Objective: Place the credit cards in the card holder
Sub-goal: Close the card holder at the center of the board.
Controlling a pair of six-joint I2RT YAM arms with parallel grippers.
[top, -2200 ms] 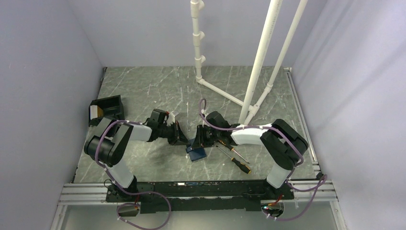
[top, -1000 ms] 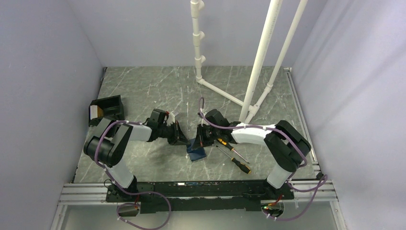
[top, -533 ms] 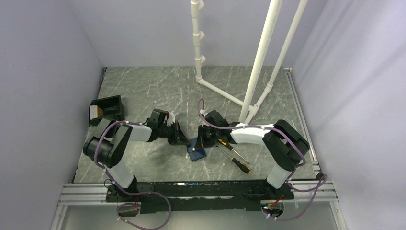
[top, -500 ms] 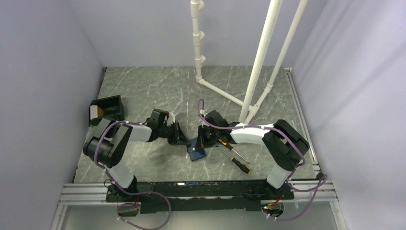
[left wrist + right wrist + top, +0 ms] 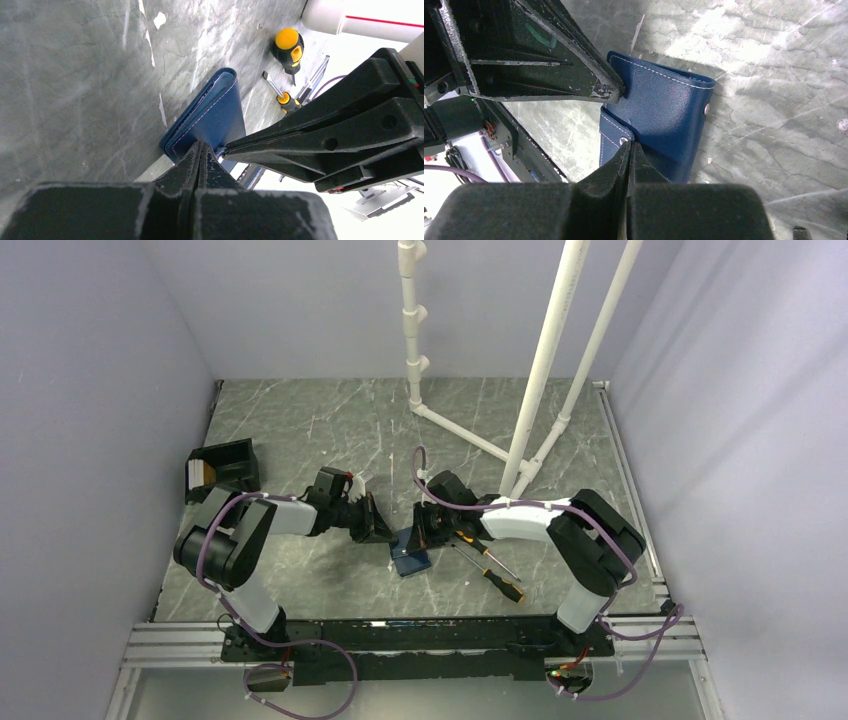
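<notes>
The navy-blue card holder lies folded on the table between my two grippers. It also shows in the left wrist view and the right wrist view. A pale layer shows between its flaps. My left gripper is shut, its tips touching the holder's near edge. My right gripper is shut, its tips against the holder beside the clasp tab. Orange-yellow and whitish credit cards stand in the black box at the far left.
The black open-topped box stands at the left. Two orange-handled screwdrivers lie right of the holder, also visible in the left wrist view. A white pipe frame stands behind the right arm.
The right wrist has edged slightly left toward the card holder. The holder and the left arm stay where they were.
</notes>
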